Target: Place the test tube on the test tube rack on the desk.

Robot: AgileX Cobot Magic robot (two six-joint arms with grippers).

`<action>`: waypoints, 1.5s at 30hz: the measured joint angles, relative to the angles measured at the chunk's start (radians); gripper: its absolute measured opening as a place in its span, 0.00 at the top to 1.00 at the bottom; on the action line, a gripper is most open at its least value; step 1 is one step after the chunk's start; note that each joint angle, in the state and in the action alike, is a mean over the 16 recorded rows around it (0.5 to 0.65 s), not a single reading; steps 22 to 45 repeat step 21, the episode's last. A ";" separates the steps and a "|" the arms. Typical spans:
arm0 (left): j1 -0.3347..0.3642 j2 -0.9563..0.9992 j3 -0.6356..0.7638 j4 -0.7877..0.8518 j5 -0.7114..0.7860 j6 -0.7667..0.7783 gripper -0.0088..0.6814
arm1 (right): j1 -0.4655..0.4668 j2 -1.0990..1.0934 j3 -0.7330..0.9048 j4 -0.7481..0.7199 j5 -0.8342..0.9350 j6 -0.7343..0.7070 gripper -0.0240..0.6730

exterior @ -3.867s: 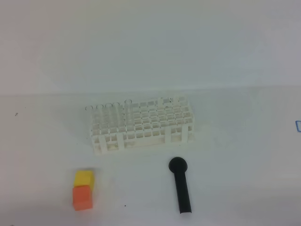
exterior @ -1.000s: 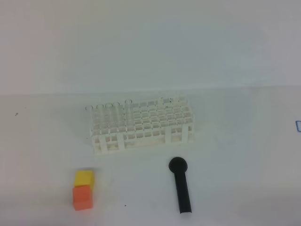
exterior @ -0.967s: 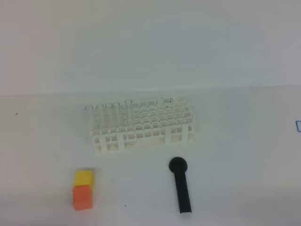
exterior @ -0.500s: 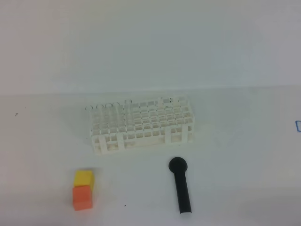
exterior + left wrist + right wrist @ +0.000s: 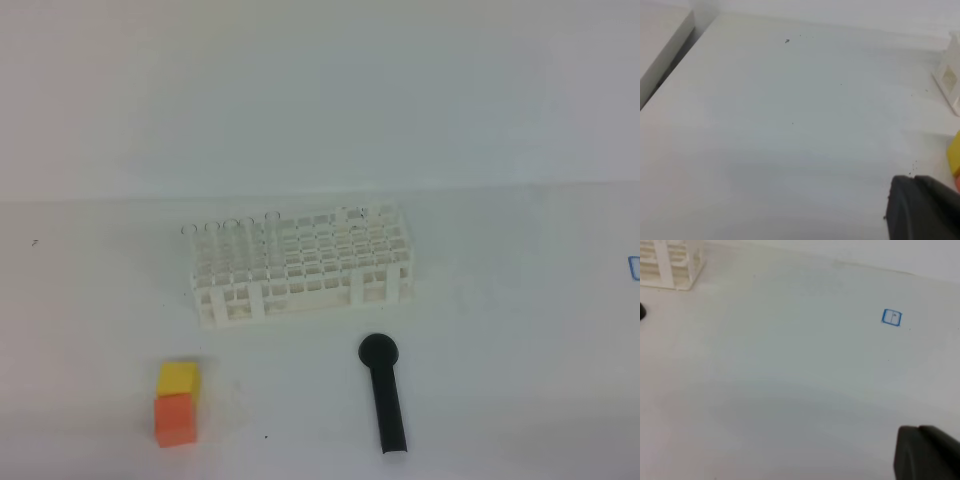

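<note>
The white test tube rack (image 5: 300, 265) stands on the desk (image 5: 500, 330) near the middle, with faint clear tube rims along its back left row. In front of it a black test tube (image 5: 385, 395) with a round head lies flat, head toward the rack. Neither arm shows in the exterior high view. A dark part of my left gripper (image 5: 922, 207) fills the lower right corner of the left wrist view, low over bare desk, with the rack's corner (image 5: 951, 75) at the right edge. My right gripper (image 5: 927, 452) shows the same way, far from the rack (image 5: 670, 265). Both are shut and hold nothing.
A yellow block (image 5: 178, 378) and an orange block (image 5: 174, 418) sit together at the front left. A small blue square mark (image 5: 891, 317) is on the desk at the right. The desk's left edge (image 5: 670, 55) drops off beside the left arm.
</note>
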 joint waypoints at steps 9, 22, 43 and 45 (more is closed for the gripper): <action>0.000 0.000 0.000 0.000 0.000 0.000 0.99 | 0.000 0.000 0.000 0.000 0.000 0.000 0.97; 0.000 0.000 0.000 0.000 0.000 0.000 0.99 | 0.000 0.000 0.000 0.000 0.000 0.000 0.97; 0.000 0.000 0.000 0.000 0.000 0.000 0.99 | 0.000 0.000 0.000 0.000 0.000 0.000 0.97; 0.000 0.000 0.000 0.000 0.000 0.000 0.99 | 0.000 0.000 0.000 0.000 0.000 0.000 0.97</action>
